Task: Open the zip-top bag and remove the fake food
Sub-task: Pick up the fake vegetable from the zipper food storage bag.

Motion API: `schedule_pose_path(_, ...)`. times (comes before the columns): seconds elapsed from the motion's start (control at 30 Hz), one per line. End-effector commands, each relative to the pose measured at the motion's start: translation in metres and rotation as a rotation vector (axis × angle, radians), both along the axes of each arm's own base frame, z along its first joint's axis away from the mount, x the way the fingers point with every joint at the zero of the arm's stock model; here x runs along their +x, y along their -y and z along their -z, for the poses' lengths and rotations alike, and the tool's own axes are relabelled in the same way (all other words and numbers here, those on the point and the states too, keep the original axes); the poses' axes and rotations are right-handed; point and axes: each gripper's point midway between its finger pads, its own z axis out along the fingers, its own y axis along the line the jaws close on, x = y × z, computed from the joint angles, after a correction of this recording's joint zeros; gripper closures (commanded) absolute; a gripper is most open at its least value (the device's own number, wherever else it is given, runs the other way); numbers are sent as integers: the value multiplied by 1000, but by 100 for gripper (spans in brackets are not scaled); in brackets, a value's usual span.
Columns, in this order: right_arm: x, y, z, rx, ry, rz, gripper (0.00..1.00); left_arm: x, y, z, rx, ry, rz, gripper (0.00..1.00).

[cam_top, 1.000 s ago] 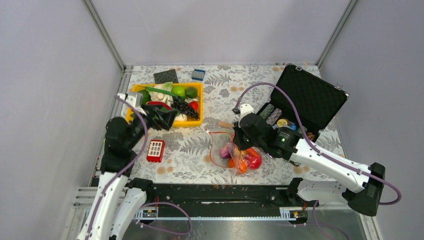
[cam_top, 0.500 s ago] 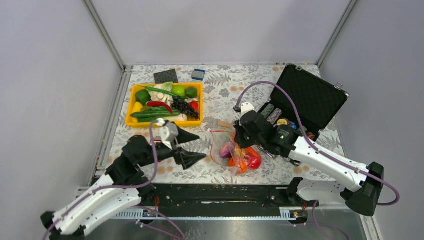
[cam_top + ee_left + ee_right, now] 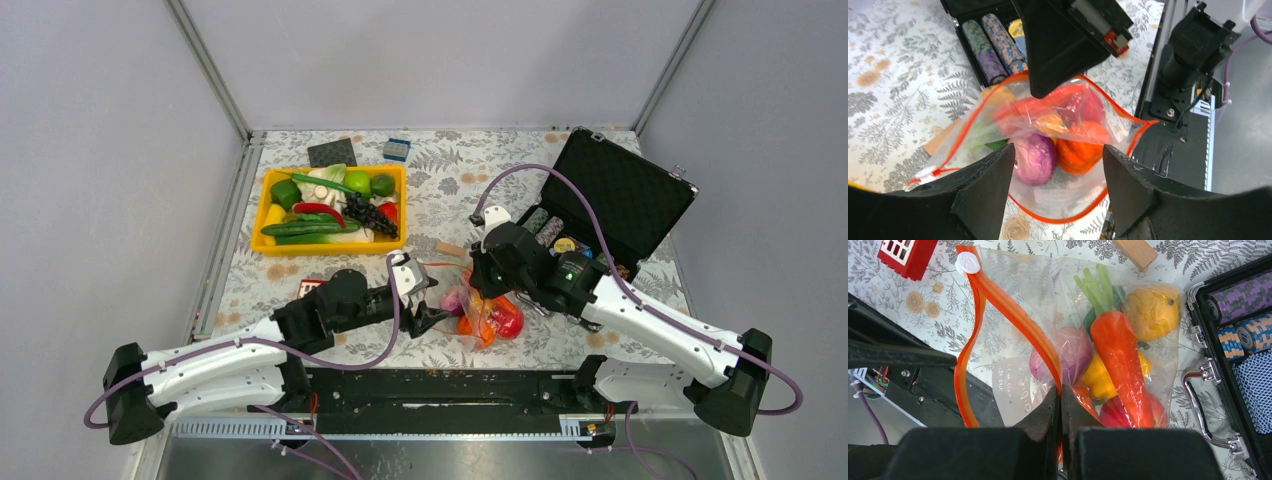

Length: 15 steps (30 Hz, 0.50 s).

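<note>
Close to the table's near edge, the zip-top bag (image 3: 478,312) lies on the fern-print cloth (image 3: 440,190) between the arms. Its long axis runs roughly left to right, and its mouth gapes toward the left gripper (image 3: 428,300), whose fingers (image 3: 983,190) stand apart before the opening. The right gripper (image 3: 1059,397) is pinched together on the orange zip strip (image 3: 1013,315). Only the left wrist view looks into the mouth — purple onion (image 3: 1035,157) and pumpkin (image 3: 1079,152) foremost. The right wrist view shows the carrot (image 3: 1120,360), green top pointing away, and the white slider (image 3: 968,262). Farther back sit an open black case (image 3: 620,190) with chip rolls (image 3: 548,232) on the right and a yellow tray (image 3: 300,248) on the left — grey walls (image 3: 450,60) beyond.
</note>
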Motion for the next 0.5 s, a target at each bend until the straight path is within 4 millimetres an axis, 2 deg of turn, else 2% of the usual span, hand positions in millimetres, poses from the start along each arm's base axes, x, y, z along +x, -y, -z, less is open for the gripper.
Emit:
schedule_pose_path(0.0,-3,3,-4,20,4,-6,100,15,12,-31,-105,92,-40,35)
schedule_pose_path(0.3,-2,5,-7,26,12,4,100,22,25,3,-26,60,-40,35)
schedule_pose_path(0.47,-3,6,-8,32,16,2,100,31,21,20,12,65,-85,31)
